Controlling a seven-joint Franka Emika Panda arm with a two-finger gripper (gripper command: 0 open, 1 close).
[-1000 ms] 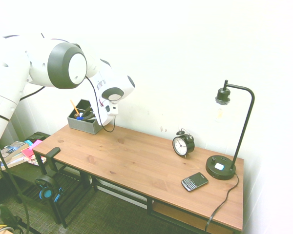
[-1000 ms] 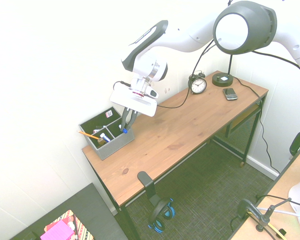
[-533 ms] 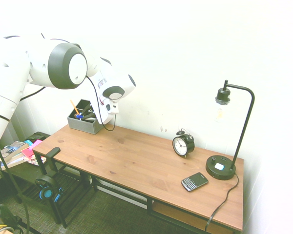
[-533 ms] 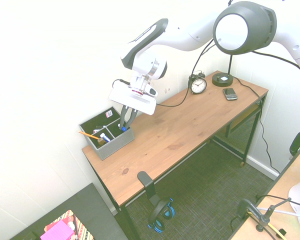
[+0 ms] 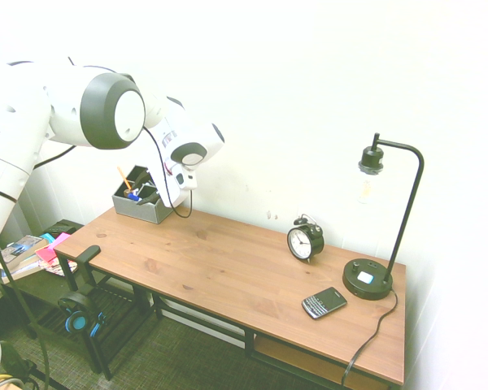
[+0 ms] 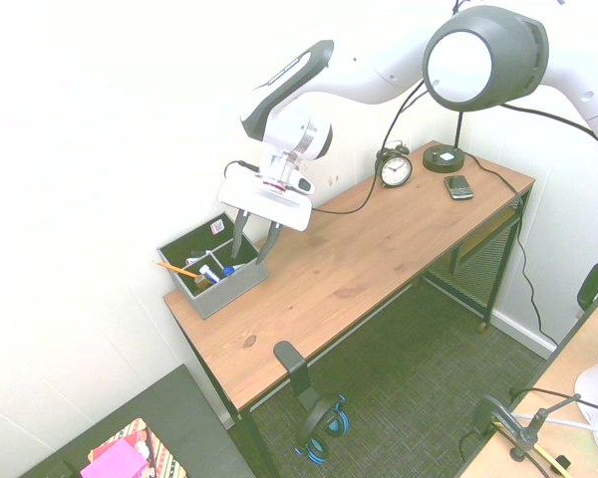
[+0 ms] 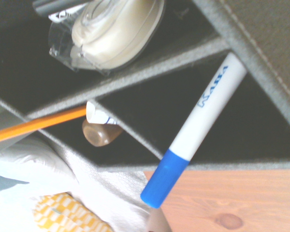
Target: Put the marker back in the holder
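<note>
At the desk's [image 6: 359, 289] near left end, the marker [image 6: 226, 270] now leans blue-capped in the holder's [image 6: 229, 287] front compartment, freed moments ago. Just above, the gripper [image 6: 253, 242] has spread its jaws, gripping nothing — the task looks essentially done.

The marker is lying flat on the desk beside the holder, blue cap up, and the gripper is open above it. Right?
Not quite. The marker is not on the desk: it leans inside a compartment of the holder, blue cap up, as the wrist view shows. The gripper is open above it, as you say.
</note>
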